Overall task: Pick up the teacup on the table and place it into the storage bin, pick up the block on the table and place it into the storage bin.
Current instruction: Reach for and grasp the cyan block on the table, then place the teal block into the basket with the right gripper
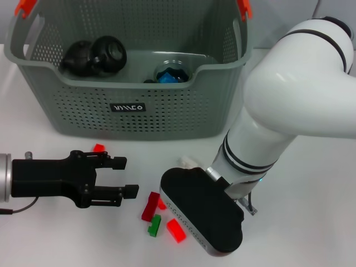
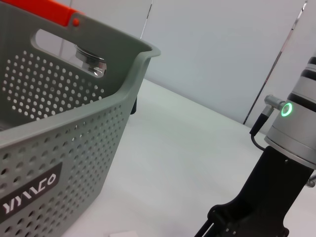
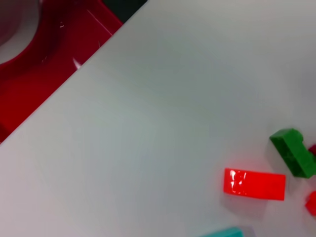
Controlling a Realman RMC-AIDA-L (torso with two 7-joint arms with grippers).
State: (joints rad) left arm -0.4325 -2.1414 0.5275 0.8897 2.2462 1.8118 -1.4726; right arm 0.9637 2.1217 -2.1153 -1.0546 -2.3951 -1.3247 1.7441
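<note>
The grey perforated storage bin [image 1: 133, 119] stands at the back, also close in the left wrist view [image 2: 59, 123]. Inside it lie two dark round cup-like things [image 1: 94, 55] and a blue item in a metal rim [image 1: 171, 73]. No teacup shows on the table. Loose blocks lie in front: a dark red one [image 1: 149, 206], a green one [image 1: 154, 225], a bright red one [image 1: 176, 230] and a small red one [image 1: 98, 148]. My left gripper [image 1: 128, 177] is open and empty, left of the dark red block. The right arm's black end [image 1: 200, 210] is low, just right of the blocks.
A cream block [image 1: 186, 162] lies behind the right arm's black end. The right wrist view shows the bright red block [image 3: 254, 184], the green block [image 3: 294, 152], a red surface past the table's edge [image 3: 44, 59] and a teal edge [image 3: 222, 233].
</note>
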